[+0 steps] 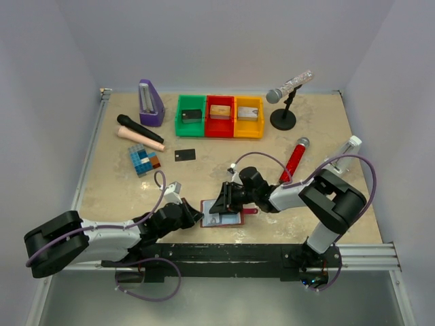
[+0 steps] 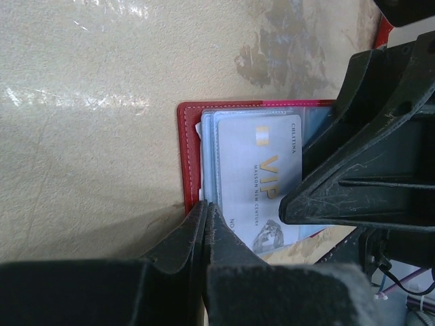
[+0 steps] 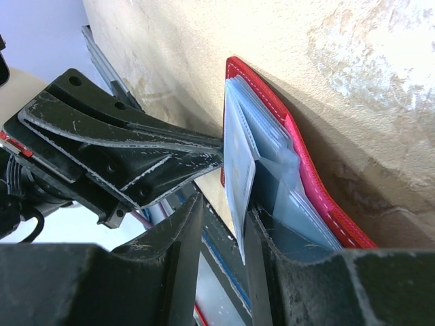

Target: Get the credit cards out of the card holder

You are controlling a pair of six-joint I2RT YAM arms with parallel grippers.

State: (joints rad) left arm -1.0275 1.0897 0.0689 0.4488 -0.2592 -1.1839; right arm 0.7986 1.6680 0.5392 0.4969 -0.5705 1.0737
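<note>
While left gripper (image 2: 206,212), shut, pins card holder (image 2: 187,149), right gripper (image 3: 224,212) straddles a credit card (image 3: 239,157) part-open, prob. loose; closing may pinch sleeve (image 3: 299,204) too.

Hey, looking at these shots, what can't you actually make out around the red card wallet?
Top view: upper middle of the dark-red leather folding card holder, covered by the right end effector.
Left wrist view: cards beneath the silvery VIP card, stacked out of sight; holder's right half, behind that end effector.
Right wrist view: whether the pale sheet between its jaws is card or pocket; seen edge-on.
</note>
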